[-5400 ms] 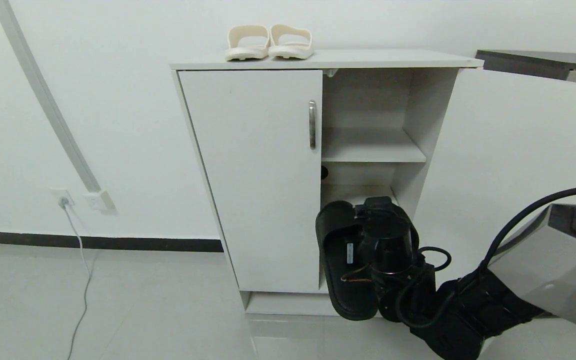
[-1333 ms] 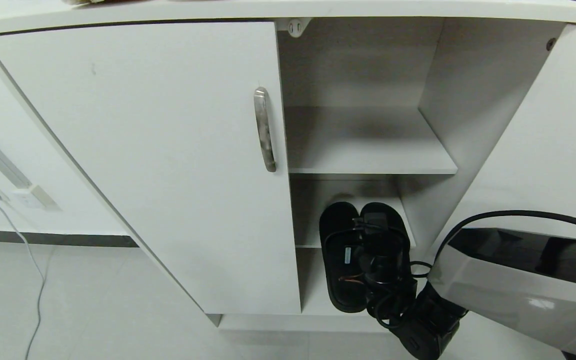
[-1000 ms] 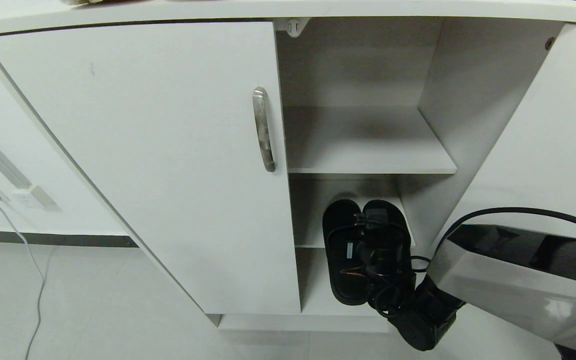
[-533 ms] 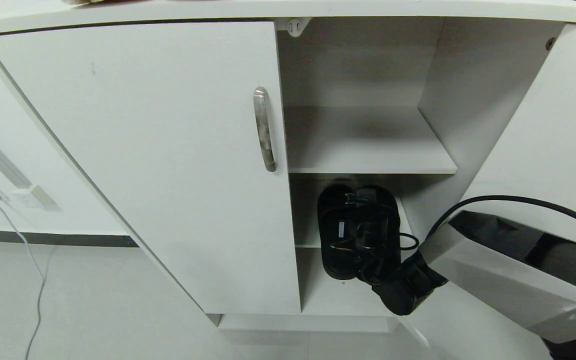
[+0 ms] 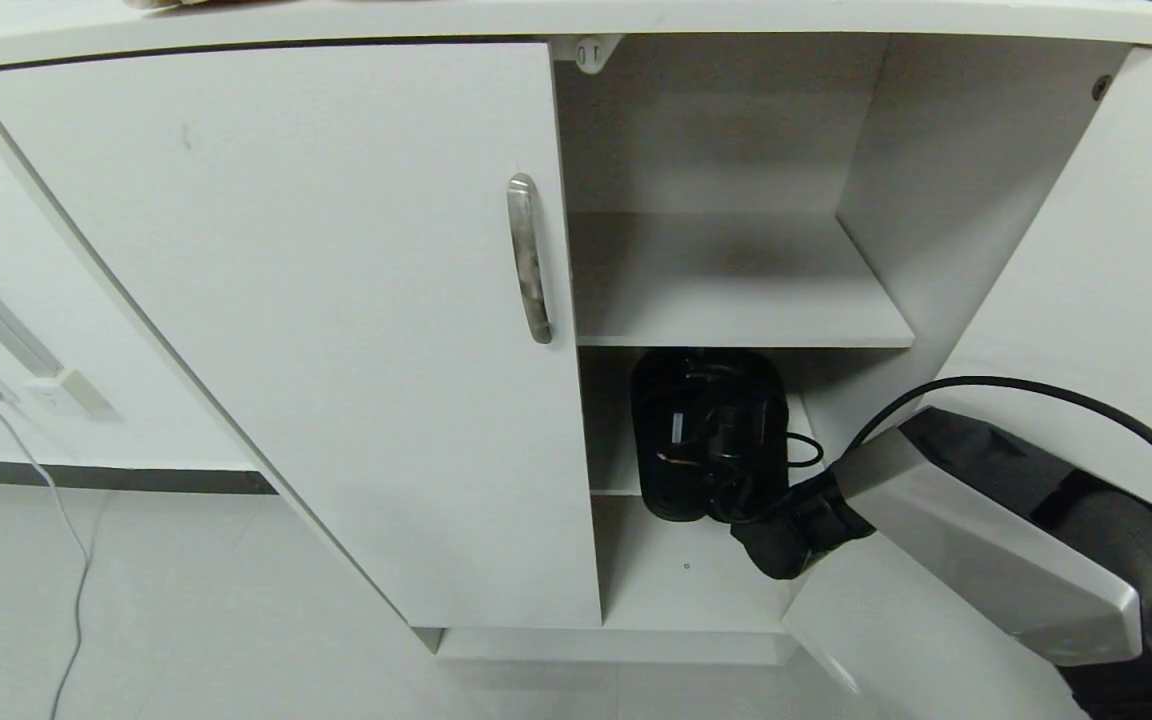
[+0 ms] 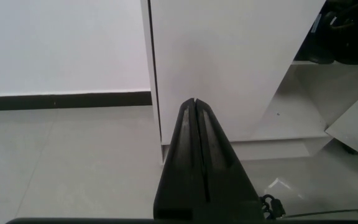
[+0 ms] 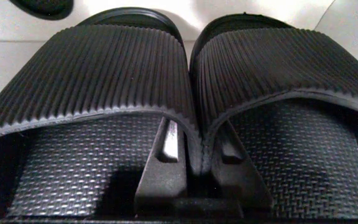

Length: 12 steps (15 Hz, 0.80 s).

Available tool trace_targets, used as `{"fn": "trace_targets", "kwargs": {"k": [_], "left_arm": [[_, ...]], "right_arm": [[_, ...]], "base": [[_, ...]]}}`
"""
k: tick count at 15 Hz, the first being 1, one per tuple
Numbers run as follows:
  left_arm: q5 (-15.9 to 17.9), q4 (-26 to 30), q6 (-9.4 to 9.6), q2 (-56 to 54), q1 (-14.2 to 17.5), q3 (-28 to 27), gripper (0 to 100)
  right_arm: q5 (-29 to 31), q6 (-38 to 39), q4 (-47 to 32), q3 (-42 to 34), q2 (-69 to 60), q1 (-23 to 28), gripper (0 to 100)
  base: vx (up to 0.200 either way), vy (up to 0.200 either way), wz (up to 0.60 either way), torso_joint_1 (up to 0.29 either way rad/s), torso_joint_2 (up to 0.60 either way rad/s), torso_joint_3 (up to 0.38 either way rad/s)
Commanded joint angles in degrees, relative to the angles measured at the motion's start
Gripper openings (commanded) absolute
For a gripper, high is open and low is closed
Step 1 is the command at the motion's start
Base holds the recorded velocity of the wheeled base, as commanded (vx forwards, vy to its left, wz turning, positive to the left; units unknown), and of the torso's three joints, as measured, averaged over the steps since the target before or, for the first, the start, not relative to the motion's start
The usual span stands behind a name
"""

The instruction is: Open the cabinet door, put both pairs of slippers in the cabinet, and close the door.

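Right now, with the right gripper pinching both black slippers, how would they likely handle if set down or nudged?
Probably light: the right gripper carries both black slippers by their pinched inner edges. Likely springy rather than floppy, since the straps stand arched with nothing propping them. The ribbed straps and textured footbeds suggest a grippy, not slippery, material.

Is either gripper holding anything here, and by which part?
The right gripper pinches the pair of black slippers together by their adjoining inner edges. The left gripper is shut and holds nothing.
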<state>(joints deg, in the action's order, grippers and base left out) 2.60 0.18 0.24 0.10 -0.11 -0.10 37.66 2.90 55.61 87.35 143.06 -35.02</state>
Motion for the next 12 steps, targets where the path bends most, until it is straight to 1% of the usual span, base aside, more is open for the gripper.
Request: {"fn": "trace_targets", "kwargs": {"k": [1,8,9,12], "left_arm": [[-0.05,-0.01,0.02,0.08,0.02,0.01,0],[-0.05,-0.01,0.02,0.08,0.02,0.01,0],[0.04,-0.01,0.02,0.08,0.02,0.01,0],[0.04,-0.01,0.02,0.08,0.02,0.01,0]], "right_arm": [[-0.13,0.0,-0.77,1.16,0.38,0.39,0],[-0.13,0.0,-1.56,1.42,1.52,1.1,0],[-0.04,0.0,-1.56,1.34,1.52,1.1,100],[-0.04,0.0,-1.47,0.37,1.35,1.1,100]], "base": [[0.0,0.0,0.0,0.0,0.0,0.0],[0.0,0.0,0.0,0.0,0.0,0.0],[0.0,0.0,0.0,0.0,0.0,0.0],[0.0,0.0,0.0,0.0,0.0,0.0]]}}
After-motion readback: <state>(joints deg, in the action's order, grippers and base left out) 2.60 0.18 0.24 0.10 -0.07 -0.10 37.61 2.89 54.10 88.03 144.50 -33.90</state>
